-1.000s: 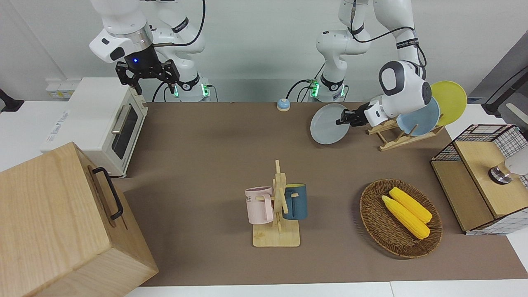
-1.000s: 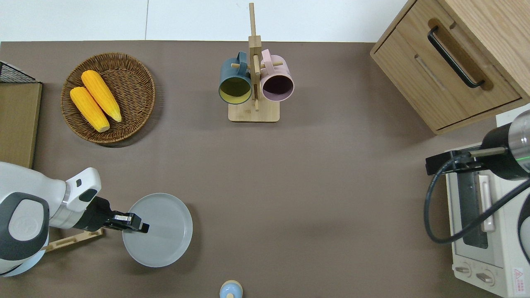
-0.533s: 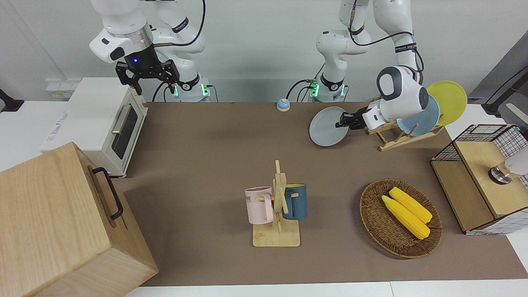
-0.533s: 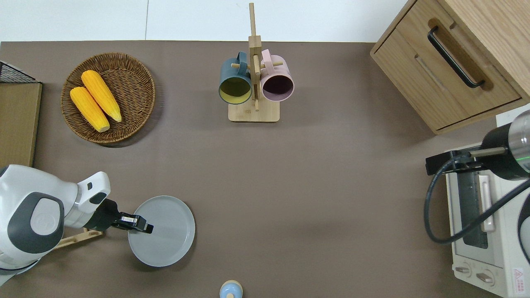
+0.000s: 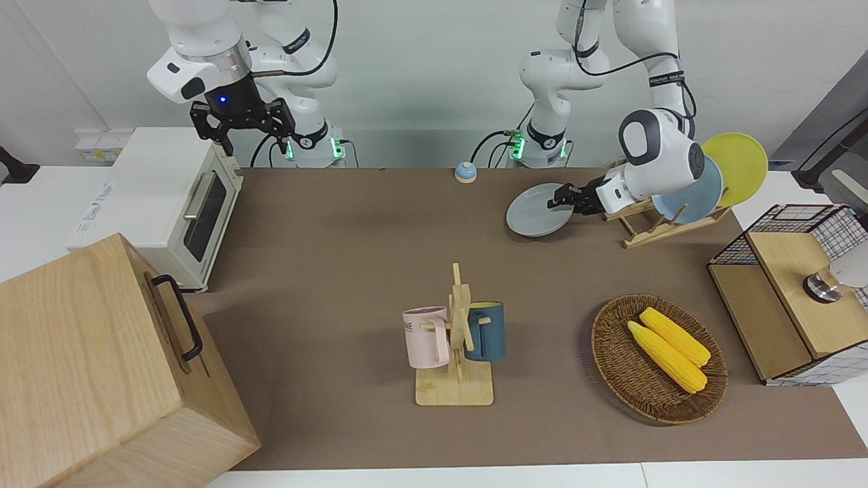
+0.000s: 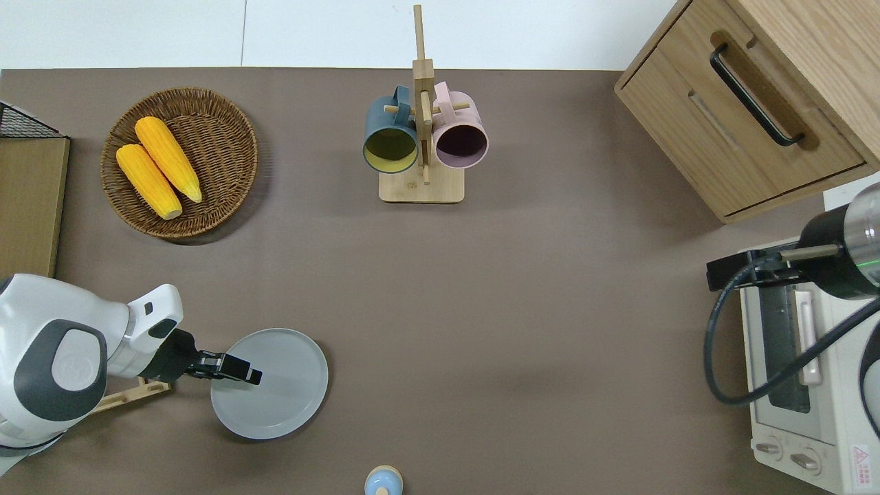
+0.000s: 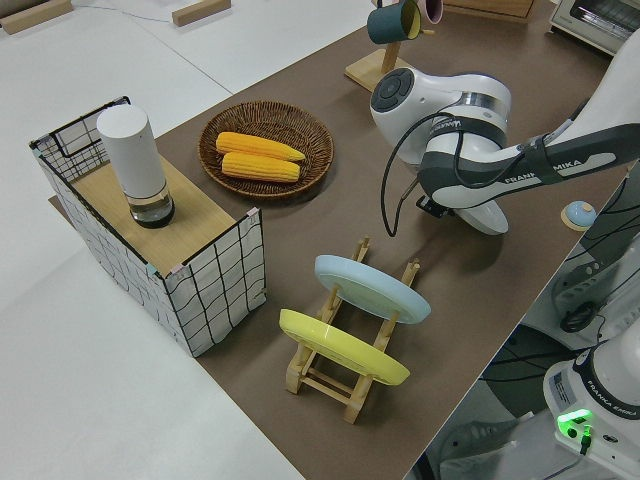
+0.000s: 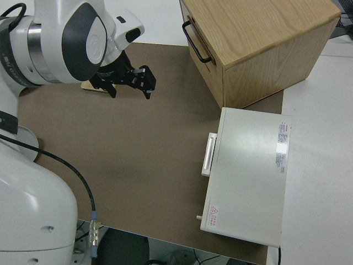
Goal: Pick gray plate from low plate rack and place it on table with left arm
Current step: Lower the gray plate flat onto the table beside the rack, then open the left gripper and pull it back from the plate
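Observation:
The gray plate (image 5: 536, 213) (image 6: 278, 392) is nearly level, low over the table (image 5: 352, 257), beside the low plate rack (image 5: 651, 227) (image 6: 130, 395) (image 7: 345, 375) toward the table's middle. My left gripper (image 5: 564, 198) (image 6: 237, 372) is opening to let go of the plate's rim nearest the rack. I cannot tell whether the plate touches the table. The rack holds a sky-blue plate (image 5: 695, 196) (image 7: 370, 288) and a yellow plate (image 5: 739, 166) (image 7: 340, 347). The arm hides the gray plate in the left side view. My right gripper (image 5: 243, 127) (image 8: 128, 81) is parked and open.
A mug tree (image 5: 456, 339) with a pink and a dark blue mug stands mid-table. A wicker basket (image 5: 614, 359) holds two corn cobs. A wire-sided box (image 5: 790, 298), a small blue bell (image 5: 465, 172), a toaster oven (image 5: 163, 203) and a wooden drawer cabinet (image 5: 102, 366) stand around.
My left gripper has lowered the gray plate and tipped it from slanted to almost level, shifting it slightly toward the table's middle. The right arm has not moved.

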Controlling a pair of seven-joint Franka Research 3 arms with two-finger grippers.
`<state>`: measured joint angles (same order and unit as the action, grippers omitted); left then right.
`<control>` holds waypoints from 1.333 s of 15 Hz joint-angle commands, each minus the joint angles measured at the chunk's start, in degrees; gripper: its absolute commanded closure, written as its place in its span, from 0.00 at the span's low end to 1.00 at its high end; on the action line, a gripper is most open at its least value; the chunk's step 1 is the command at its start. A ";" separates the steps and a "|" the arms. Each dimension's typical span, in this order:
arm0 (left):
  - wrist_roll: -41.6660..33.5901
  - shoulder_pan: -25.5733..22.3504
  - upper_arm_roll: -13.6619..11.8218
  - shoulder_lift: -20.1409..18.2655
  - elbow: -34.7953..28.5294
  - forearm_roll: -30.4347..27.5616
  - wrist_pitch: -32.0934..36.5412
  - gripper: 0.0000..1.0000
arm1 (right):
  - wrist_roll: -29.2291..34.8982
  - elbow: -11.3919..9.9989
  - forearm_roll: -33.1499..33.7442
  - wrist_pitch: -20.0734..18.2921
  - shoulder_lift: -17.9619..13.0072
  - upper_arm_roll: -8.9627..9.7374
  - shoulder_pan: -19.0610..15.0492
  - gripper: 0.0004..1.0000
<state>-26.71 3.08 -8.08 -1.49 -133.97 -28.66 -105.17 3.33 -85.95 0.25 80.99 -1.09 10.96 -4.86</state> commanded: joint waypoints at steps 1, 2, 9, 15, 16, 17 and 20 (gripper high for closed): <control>0.08 0.70 -0.45 -0.44 -0.15 0.00 -1.36 0.00 | 0.01 0.35 -0.43 -0.83 -0.14 0.29 -0.41 0.01; 0.08 0.70 -0.53 -0.35 -0.06 0.09 -1.36 0.00 | 0.01 0.35 -0.43 -0.83 -0.14 0.38 -0.41 0.01; 1.40 -0.26 -1.32 -0.35 4.06 1.93 0.75 0.00 | 0.01 0.35 -0.43 -0.83 -0.14 0.38 -0.41 0.01; 6.74 0.00 -1.41 -0.96 11.52 8.16 6.19 0.00 | 0.01 0.35 -0.43 -0.74 -0.14 0.38 -0.41 0.01; 9.02 0.00 -1.33 -0.79 13.98 9.22 8.20 0.00 | 0.01 0.35 -0.43 -0.83 -0.14 0.38 -0.41 0.01; 10.61 0.00 -1.24 -0.62 16.35 9.23 9.96 0.00 | 0.01 0.35 -0.43 -0.83 -0.14 0.38 -0.41 0.01; 13.34 0.26 -1.06 -1.14 23.47 10.63 13.48 0.00 | 0.01 0.35 -0.43 -0.83 -0.14 0.38 -0.41 0.01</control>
<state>-17.35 2.72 -9.11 -2.35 -117.66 -20.69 -96.23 3.33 -85.95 0.25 80.99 -1.09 10.96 -4.86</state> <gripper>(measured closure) 0.004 0.009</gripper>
